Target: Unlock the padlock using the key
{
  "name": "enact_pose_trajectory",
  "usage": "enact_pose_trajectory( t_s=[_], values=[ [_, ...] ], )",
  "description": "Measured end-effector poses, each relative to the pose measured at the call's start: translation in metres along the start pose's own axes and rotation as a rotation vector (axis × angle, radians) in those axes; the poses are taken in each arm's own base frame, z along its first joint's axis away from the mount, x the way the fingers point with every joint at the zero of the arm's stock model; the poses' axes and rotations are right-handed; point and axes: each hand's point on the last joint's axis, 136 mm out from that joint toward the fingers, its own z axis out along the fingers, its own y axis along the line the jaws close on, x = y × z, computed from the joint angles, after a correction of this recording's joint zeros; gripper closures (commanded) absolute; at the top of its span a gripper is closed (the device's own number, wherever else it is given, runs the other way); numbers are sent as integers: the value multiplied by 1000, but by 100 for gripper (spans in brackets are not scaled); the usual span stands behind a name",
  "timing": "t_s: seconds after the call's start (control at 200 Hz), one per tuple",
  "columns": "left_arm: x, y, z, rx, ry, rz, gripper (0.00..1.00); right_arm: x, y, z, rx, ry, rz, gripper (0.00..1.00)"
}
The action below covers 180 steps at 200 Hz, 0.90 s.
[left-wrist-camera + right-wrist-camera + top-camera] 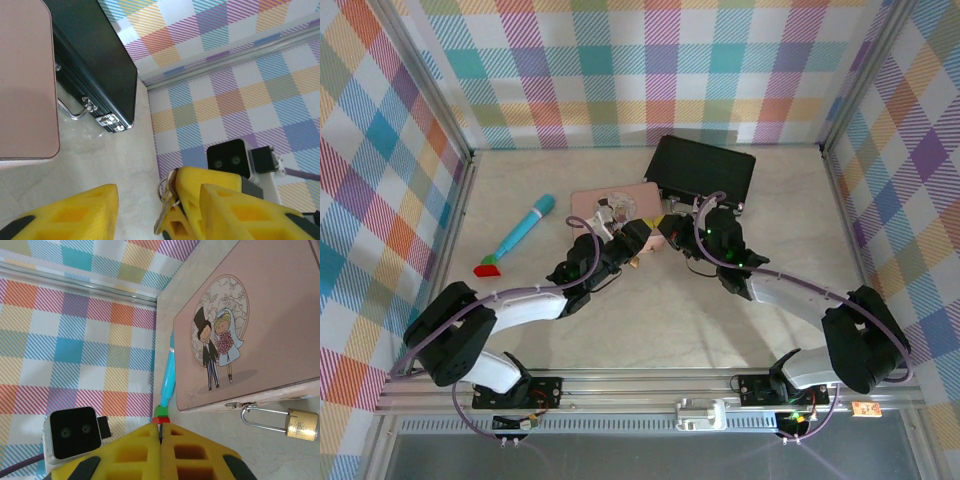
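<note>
While the two arms crowded nose to nose over the middle of the table [670,320], the right gripper [160,429] was clenched tight, its yellow fingers pressed flat together with no gap. From the left wrist, the key [164,212] and its ring hung at the edge of those clamped fingers, clear of the tabletop. It looked pinched there, though the contact itself was hidden. The left gripper [159,196] stood released, jaws apart, straddling the key and the tips of the other claw and gripping nothing. Its right-hand finger sat just beside those tips.

And the padlock [301,424]? It lay flat on the table in the right wrist view, brass body to the right, silver shackle pointing toward the small hasp on the front edge of the pink tin [270,315]. Whether the shackle passed through that hasp, I could not tell. The lock was apart from the shut fingers, off to their right.

Mostly bare tabletop lay around it. The tin, a bride and groom drawn on its lid, lay right against the padlock's spot. Beyond the tin, the black case [95,65] stood close by, its silver handle and latch facing the grippers. A blue pen-like stick [168,375] with a red and green end lay beside the tin, well off to the left when seen from above. Plaid walls [620,60] boxed the table in on three sides.
</note>
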Motion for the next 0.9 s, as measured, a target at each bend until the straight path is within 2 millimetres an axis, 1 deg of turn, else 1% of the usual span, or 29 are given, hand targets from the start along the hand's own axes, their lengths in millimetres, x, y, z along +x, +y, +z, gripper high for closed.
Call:
enact_pose_trajectory(
  t_s=[0.055, 0.125, 0.29, 0.41, 0.53, 0.6, 0.65, 0.755, 0.9],
  values=[
    [-1, -1, 1, 7, -6, -7, 55, 0, -3, 0, -1, -6, 12, 100],
    [-3, -4, 1, 20, -14, -17, 60, 0, -4, 0, -3, -12, 23, 100],
    [-6, -8, 3, 43, -34, -36, 60, -3, 0, 0, -23, -25, 38, 100],
    [-3, -2, 6, 32, -30, -50, 60, -4, 3, -1, -46, -32, 43, 100],
    [0, 6, 9, 14, -23, -60, 64, -4, 3, -1, -51, -34, 48, 100],
    [0, 7, 10, 14, -23, -69, 69, -4, 1, 0, -49, -33, 49, 100],
    [0, 6, 10, 17, -24, -73, 76, -3, 0, 0, -47, -33, 50, 100],
    [-2, 2, 10, 31, -29, -76, 85, -3, -2, 2, -41, -31, 51, 100],
    [-3, 0, 10, 37, -35, -79, 89, -3, 0, 2, -49, -33, 54, 100]
  ],
)
